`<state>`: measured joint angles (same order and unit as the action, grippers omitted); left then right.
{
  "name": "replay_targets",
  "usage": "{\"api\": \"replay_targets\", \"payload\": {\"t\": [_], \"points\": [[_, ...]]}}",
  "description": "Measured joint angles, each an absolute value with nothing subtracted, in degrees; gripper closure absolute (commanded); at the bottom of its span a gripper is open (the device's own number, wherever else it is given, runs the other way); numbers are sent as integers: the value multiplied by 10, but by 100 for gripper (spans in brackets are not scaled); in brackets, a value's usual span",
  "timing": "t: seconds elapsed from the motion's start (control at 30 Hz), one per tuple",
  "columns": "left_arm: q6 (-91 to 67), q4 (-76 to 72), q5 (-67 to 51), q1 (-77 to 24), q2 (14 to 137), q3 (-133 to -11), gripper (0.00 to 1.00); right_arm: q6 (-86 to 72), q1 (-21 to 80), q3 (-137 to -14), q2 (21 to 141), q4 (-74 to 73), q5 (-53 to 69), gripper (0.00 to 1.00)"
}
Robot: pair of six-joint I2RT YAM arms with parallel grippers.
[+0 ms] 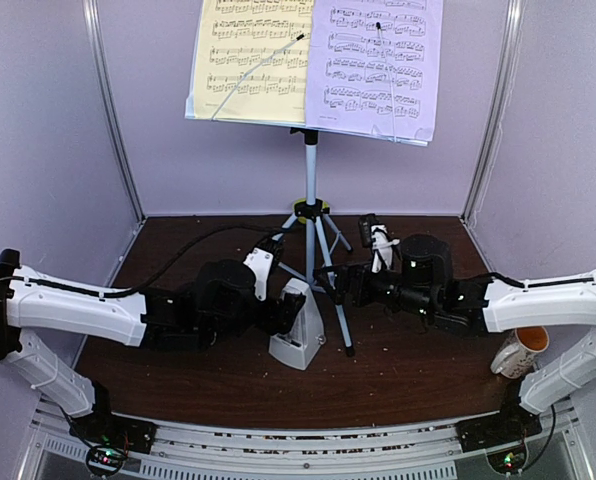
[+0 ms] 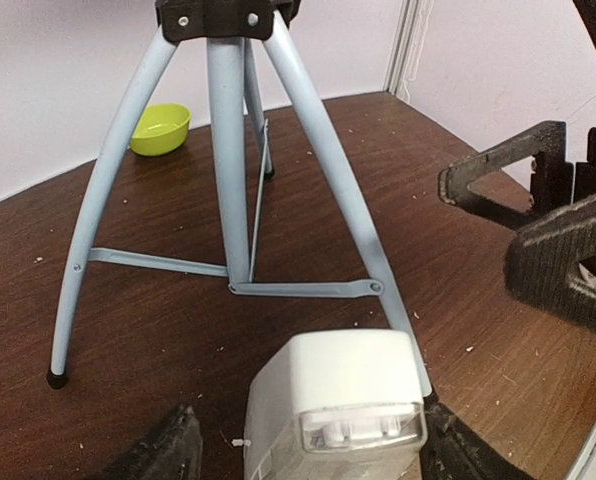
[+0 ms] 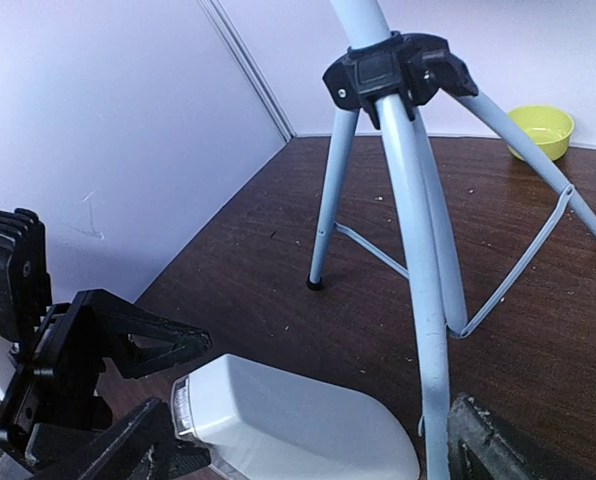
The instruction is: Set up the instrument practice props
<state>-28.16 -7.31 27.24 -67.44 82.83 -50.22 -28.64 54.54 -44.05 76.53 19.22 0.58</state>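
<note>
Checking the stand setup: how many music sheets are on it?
2. A yellow sheet on the left of the stand, a lilac sheet on the right, side by side. Another behind them would be hidden.

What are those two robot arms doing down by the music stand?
They are setting up things for music practice. The yellow sheet and lilac sheet are on the music stand. Both arms are down low by its tripod legs. The left gripper is open, with a finger on each side of the small white metronome, which stands on the table beside one leg. The right gripper is open too, close by, holding nothing.
</note>
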Motion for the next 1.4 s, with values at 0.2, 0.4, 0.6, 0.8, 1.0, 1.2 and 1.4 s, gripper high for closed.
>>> {"api": "replay_targets", "payload": {"t": [0.2,0.4,0.6,0.8,1.0,1.2,1.4], "points": [[-281,-77,269,-675,830,-502,38,-287,545,-449,782,188,24,5],[-274,-87,263,-676,840,-504,45,-287,545,-452,785,182,32,5],[-264,-95,253,-676,849,-506,54,-287,543,-456,786,180,39,5],[-246,-99,250,-675,849,-506,62,-287,542,-456,787,177,41,6],[-214,-125,222,-668,830,-479,67,-288,542,-456,787,176,46,7],[-173,-160,159,-653,807,-444,69,-290,541,-466,798,175,62,8],[-139,-173,100,-639,809,-442,70,-305,541,-470,816,176,85,9]]}}
